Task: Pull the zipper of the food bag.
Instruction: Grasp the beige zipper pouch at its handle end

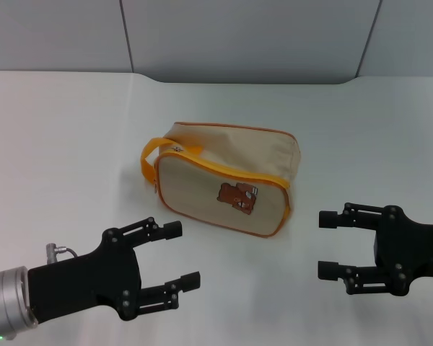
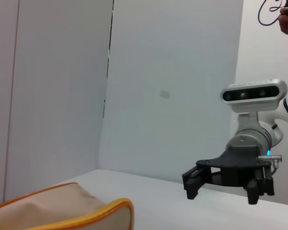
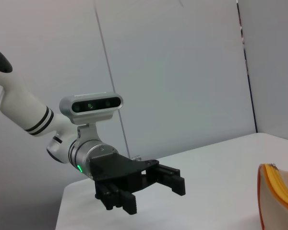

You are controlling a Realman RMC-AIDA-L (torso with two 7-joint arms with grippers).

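The food bag (image 1: 227, 180) is a cream canvas pouch with orange piping and a brown bear print, lying on the white table. Its orange loop handle (image 1: 150, 155) is at its left end. The zipper (image 1: 234, 127) runs as a broad yellow-orange band between the front panel and the top; I cannot make out the pull tab. My left gripper (image 1: 184, 254) is open, in front of the bag and to its left, apart from it. My right gripper (image 1: 323, 244) is open, in front of the bag and to its right, apart from it. Bag corners show in the left wrist view (image 2: 62, 208) and the right wrist view (image 3: 278, 196).
The white table (image 1: 72, 130) runs back to grey wall panels (image 1: 245, 36). The left wrist view shows the right gripper (image 2: 221, 189) farther off. The right wrist view shows the left gripper (image 3: 153, 194) farther off.
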